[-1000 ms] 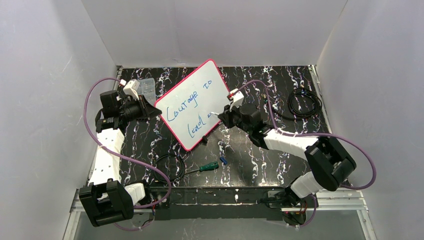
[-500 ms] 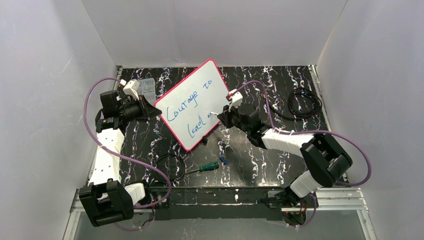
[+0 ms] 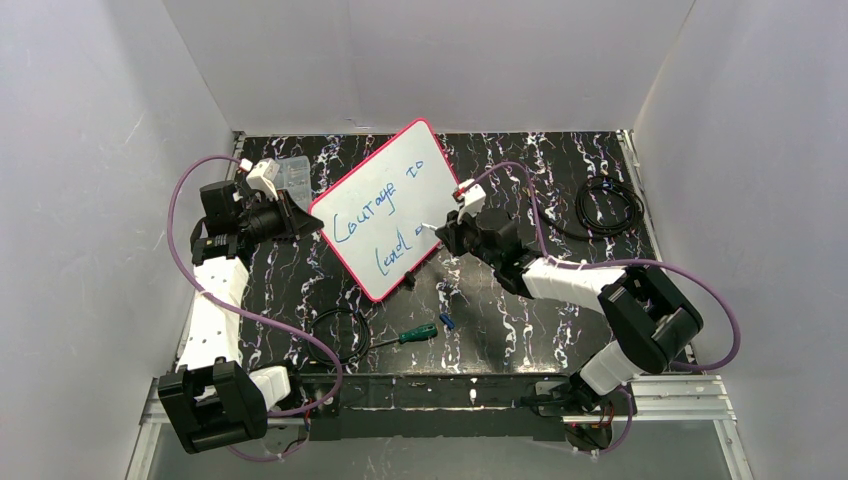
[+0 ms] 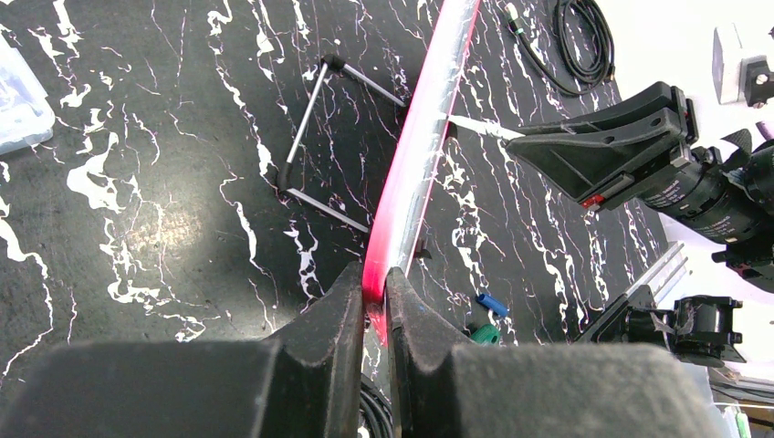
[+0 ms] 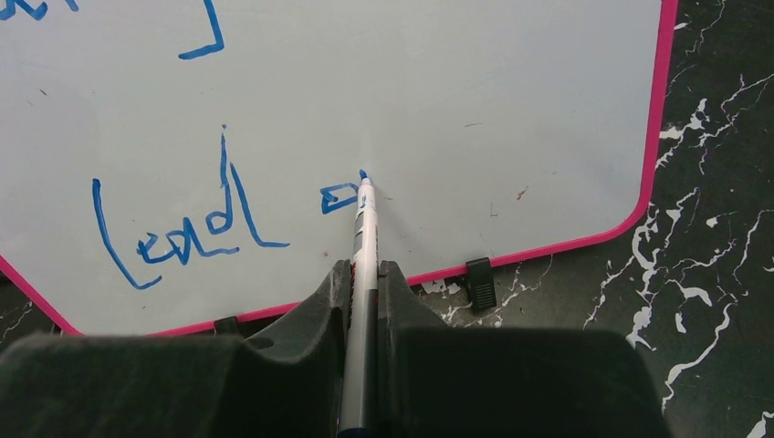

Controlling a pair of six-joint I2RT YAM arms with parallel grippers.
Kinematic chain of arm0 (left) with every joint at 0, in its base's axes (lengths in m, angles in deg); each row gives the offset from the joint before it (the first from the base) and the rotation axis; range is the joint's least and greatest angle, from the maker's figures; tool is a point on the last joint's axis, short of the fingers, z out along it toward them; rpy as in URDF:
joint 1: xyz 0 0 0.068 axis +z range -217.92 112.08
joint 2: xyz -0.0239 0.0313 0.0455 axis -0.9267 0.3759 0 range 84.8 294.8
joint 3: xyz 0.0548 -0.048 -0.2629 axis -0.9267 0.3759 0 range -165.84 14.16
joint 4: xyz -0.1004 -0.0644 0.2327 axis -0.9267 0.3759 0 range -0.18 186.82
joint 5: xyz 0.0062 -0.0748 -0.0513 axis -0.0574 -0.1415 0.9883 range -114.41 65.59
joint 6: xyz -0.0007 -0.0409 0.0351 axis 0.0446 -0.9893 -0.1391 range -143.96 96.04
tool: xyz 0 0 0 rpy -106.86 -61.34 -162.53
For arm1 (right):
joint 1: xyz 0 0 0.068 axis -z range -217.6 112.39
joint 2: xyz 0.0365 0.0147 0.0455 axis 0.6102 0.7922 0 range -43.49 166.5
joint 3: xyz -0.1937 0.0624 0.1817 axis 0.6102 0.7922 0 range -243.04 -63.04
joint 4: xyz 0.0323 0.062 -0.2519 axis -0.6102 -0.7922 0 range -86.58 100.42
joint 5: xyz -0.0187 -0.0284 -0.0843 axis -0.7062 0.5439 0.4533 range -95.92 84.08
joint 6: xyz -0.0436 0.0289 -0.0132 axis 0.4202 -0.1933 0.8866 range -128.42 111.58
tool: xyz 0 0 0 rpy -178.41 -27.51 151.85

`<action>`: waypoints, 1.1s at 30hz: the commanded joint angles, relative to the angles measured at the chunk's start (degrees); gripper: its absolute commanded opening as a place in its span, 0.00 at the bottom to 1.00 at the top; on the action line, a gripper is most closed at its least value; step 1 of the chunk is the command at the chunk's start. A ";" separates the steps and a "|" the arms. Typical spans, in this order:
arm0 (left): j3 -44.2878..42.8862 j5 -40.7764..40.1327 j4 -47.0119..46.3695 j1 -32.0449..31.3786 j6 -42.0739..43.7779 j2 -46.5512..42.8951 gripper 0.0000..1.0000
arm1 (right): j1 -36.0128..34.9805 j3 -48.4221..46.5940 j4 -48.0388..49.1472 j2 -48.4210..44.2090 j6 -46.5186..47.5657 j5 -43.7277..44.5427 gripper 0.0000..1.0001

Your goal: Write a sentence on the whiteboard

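White walls are seen from above around a black, white-veined counter (image 3: 500, 310). A large, flat, pink-framed whiteboard (image 3: 395, 175) is stood tilted left of the middle. A blue handwritten sentence (image 3: 385, 215) is written on it in two lines. A green-handled screwdriver (image 3: 412, 333) is laid near the front edge.

From the left wrist, the left fingers (image 4: 333, 315) are seen shut tight on the whiteboard's pink edge.

From the right wrist, a thin white marker (image 5: 363, 246) is squeezed between the right fingers (image 5: 315, 315). Its blue tip is pressed on the whiteboard, just right of a small blue mark after "lead".
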 commanded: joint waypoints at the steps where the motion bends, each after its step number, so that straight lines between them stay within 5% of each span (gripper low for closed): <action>1: 0.67 -0.16 0.09 -0.22 0.94 -0.45 0.00 | -0.17 1.55 1.43 -0.28 0.20 0.41 0.01; 33: 0.74 -0.11 0.01 -0.32 0.85 -0.48 0.00 | -0.17 -6.26 -3.25 0.96 2.99 2.27 0.01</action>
